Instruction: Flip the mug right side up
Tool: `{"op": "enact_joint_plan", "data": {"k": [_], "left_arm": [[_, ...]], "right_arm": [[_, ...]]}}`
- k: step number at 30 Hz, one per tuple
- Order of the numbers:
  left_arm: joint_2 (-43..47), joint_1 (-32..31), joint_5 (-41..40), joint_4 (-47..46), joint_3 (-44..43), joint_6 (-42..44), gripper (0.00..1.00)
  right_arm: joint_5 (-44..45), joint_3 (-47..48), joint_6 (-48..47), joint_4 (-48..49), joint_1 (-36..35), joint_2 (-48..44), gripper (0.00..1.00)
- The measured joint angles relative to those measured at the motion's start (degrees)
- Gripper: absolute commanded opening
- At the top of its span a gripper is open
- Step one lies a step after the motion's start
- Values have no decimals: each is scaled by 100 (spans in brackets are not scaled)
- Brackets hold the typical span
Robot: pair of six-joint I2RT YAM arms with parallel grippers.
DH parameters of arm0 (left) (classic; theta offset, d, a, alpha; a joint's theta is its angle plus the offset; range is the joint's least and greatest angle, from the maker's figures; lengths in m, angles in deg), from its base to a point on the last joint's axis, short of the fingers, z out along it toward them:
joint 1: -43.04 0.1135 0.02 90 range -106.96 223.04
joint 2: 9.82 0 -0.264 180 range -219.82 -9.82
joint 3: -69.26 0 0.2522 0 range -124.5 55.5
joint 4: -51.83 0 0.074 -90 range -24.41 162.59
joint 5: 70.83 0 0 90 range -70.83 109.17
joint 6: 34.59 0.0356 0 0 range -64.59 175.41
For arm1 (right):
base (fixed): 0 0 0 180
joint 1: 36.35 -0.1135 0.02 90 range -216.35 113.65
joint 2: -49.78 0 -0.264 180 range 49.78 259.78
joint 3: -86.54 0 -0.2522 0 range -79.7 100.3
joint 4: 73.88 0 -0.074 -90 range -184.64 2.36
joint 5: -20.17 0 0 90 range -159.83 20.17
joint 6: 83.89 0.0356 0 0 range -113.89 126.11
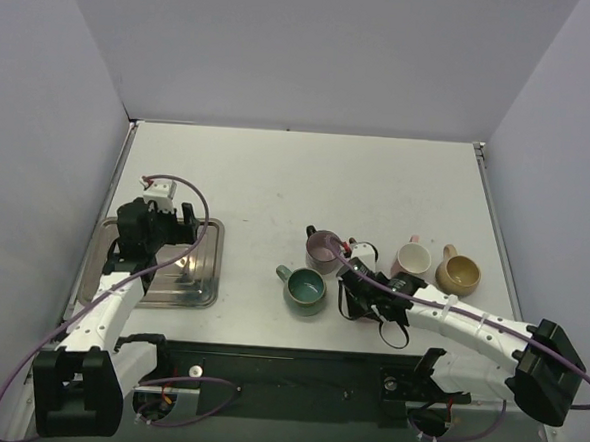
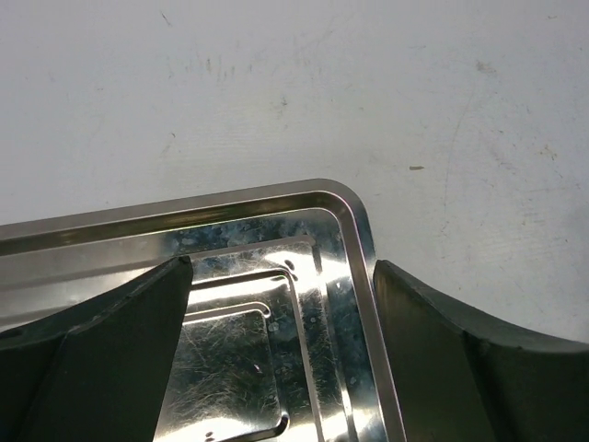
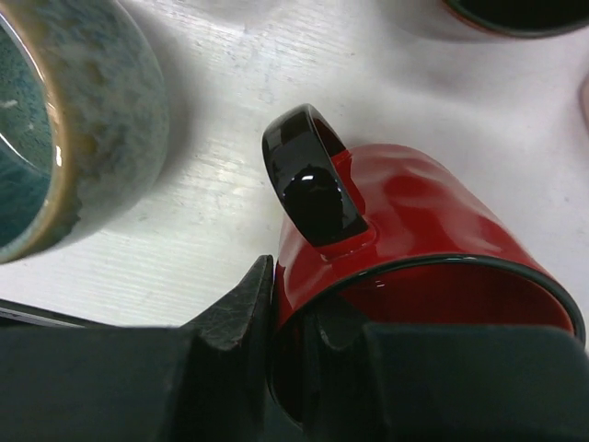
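Note:
The red mug (image 3: 414, 221) with a black handle (image 3: 313, 180) lies tilted on its side on the white table, its mouth toward my right wrist camera. My right gripper (image 3: 296, 318) is shut on the mug's wall at the rim, one finger (image 3: 239, 313) outside and the other inside. In the top view the right gripper (image 1: 360, 275) covers most of the mug; only a bit of red (image 1: 348, 246) shows. My left gripper (image 1: 180, 220) is open and empty over the far right corner of the metal tray (image 2: 230, 204).
A green mug (image 1: 304, 289) stands upright just left of the red one, also in the right wrist view (image 3: 83, 120). A purple mug (image 1: 322, 248) stands behind it. A pink mug (image 1: 412, 258) and a yellow mug (image 1: 459, 275) stand to the right. The tray (image 1: 198, 293) lies at the left.

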State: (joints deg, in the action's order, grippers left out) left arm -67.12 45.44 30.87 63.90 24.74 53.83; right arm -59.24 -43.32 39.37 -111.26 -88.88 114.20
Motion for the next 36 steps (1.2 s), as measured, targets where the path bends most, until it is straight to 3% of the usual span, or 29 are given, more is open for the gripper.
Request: {"op": "enact_joint_plan", "data": {"k": [1, 4, 5, 9, 12, 17, 20, 27, 31, 36], "left_arm": [[20, 7, -37, -164, 92, -22, 91], [85, 17, -107, -485, 286, -142, 91], [125, 22, -131, -560, 337, -210, 91], [356, 33, -146, -1012, 619, -382, 92], [487, 33, -149, -1231, 782, -490, 92], [479, 33, -188, -1547, 791, -715, 93], [481, 33, -208, -1937, 901, -841, 93], [487, 33, -492, -2312, 1189, -999, 93], [474, 33, -713, -2583, 1327, -964, 93], [144, 33, -848, -3060, 1606, -846, 93]], "right_arm": [[-33, 0, 11, 98, 4, 85, 19], [-87, 0, 20, 238, 42, 173, 40], [-101, 4, 9, 282, 74, 157, 51], [-122, 162, -26, 229, 125, 116, 67], [-66, 577, -195, -90, 136, 48, 85], [658, 1486, -678, -291, 417, -608, 89], [1161, 1506, -1069, 133, 1228, -1285, 92], [2044, -26, -1451, 1690, 4113, -2299, 93], [2291, -1016, -1569, 2363, 4741, -2533, 93], [2369, -1600, -1663, 2876, 4839, -2796, 93]]}}
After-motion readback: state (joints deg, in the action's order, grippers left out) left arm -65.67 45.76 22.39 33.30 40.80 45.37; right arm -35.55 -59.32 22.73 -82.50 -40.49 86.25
